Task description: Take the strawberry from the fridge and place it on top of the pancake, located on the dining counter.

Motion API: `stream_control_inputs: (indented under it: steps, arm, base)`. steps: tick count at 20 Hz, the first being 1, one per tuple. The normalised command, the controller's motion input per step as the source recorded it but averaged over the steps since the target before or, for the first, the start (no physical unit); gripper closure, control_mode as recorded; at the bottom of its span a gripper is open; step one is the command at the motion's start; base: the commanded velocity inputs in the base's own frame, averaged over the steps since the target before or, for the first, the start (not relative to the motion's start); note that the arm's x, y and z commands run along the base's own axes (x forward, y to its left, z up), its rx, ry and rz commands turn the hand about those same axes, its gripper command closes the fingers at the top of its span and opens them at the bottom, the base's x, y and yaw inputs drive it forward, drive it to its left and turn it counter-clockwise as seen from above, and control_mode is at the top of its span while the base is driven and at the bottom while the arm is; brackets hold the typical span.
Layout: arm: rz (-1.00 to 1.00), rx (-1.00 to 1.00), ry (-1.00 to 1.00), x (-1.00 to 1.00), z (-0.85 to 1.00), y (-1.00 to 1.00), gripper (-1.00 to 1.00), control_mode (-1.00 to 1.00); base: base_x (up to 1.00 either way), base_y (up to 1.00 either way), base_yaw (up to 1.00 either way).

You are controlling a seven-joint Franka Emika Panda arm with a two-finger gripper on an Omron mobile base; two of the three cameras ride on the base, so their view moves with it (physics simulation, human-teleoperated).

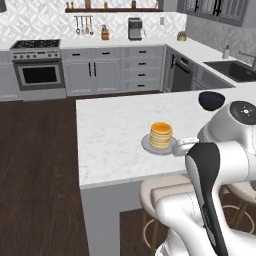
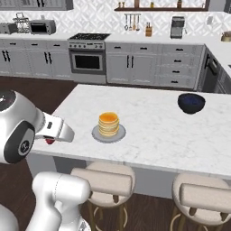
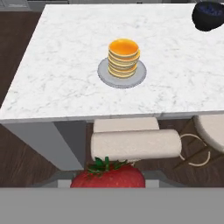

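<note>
Around me is a kitchen with a dark wood floor (image 1: 35, 165) and pale patterned wall tiles (image 1: 35, 22) — grey panelled cabinets (image 2: 135, 67) line the walls, with a steel oven (image 1: 37, 70), a wall shelf (image 1: 112, 9) and two cushioned stools (image 2: 106, 180).

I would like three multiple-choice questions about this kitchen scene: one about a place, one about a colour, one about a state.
1. Where does the pancake stand?
A. on the stove
B. on the dining counter
C. on a stool

2. What colour is the bowl on the counter?
A. dark blue
B. yellow
C. white

3. What is the claw doing?
A. open, holding nothing
B. gripping the bowl
C. holding the strawberry

Answers: 1 B, its plate sits on the marble top; 2 A, both base views show it dark blue; 3 C, the berry sits at the claw in the hand view.
</note>
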Motion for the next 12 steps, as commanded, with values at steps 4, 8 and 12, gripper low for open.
stream_control_inputs:
  steps: [4, 8, 12]
  arm:
    - [0.06, 0.00, 0.00, 0.31, 0.01, -0.23, 1.00, -1.00]
    - [0.08, 0.00, 0.00, 0.75, 0.14, -0.30, 1.00, -1.00]
    - [0.04, 0.00, 0.04, 0.96, 0.12, -0.14, 1.00, -1.00]
  base:
    - [0.09, -0.07, 0.02]
    - [0.00, 0.00, 0.00]
    - [0.00, 0.00, 0.00]
